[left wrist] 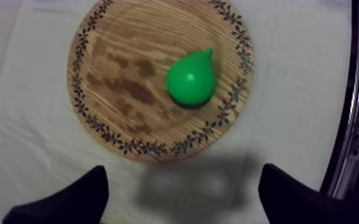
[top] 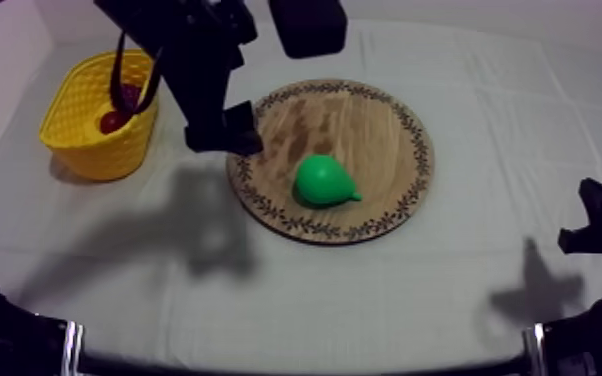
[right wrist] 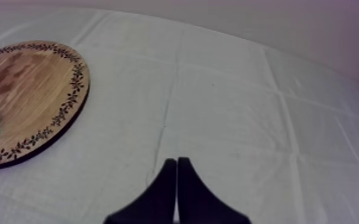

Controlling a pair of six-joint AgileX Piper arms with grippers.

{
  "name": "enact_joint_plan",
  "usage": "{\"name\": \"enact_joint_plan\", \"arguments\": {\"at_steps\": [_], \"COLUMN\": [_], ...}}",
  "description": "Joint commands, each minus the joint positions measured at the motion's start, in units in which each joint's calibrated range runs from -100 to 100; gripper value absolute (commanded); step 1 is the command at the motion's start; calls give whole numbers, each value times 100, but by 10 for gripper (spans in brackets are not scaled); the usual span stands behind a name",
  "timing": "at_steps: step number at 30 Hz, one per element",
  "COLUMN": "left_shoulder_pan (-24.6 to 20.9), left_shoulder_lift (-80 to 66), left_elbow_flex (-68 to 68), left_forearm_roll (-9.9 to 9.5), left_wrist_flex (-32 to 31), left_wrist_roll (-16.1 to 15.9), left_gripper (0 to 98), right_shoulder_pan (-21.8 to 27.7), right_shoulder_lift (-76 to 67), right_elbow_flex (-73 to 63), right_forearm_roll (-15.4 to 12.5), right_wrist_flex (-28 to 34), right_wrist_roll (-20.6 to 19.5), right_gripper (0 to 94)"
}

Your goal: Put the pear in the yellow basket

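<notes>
I'm working in dim, soft overhead light, with a purplish cast in the top view's upper corners. My left hand [top: 225, 135] throws a broad grey shadow across the bench [top: 415, 290] left of centre; my right hand [top: 590, 230] drops a smaller one at lower right. The pear [top: 323, 180] carries a faint pale sheen.

Top camera: high, aslant, taking in the whole table [top: 415, 290]. Left wrist camera: close above the board [left wrist: 128, 77], facing almost straight down. Right wrist camera: low, looking across the table. All 3 share the board.
</notes>
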Motion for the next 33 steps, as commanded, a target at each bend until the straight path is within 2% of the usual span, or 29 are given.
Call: {"name": "enact_joint_plan", "arguments": {"at_steps": [1,8,17,27,33], "left_shoulder_pan": [27,202,402,423,369], "left_shoulder_lift": [-22,121,630,1702,2445], "left_elbow_flex": [333,1200,1623,871,362], "left_forearm_roll": [-43,-85,-158,-385,-487], "left_wrist_flex": [-298,-1204,-2171,-2608,-2836], "left_wrist_roll": [-5,88,144,400,431], "left_gripper": [964,964,962,961,946], "right_shoulder_pan": [1,1,1,1,1], "right_shoulder_lift": [-5,-5,-5,-5,-5], "right_elbow_flex": [5,5,5,5,5], "right_forearm_roll": [2,2,2,2,2], "right_wrist_flex": [-3,-3,-3,-3,-3], "right_wrist_roll": [-4,-4,-5,-4,-4], "right_gripper": [5,5,5,5,5]}}
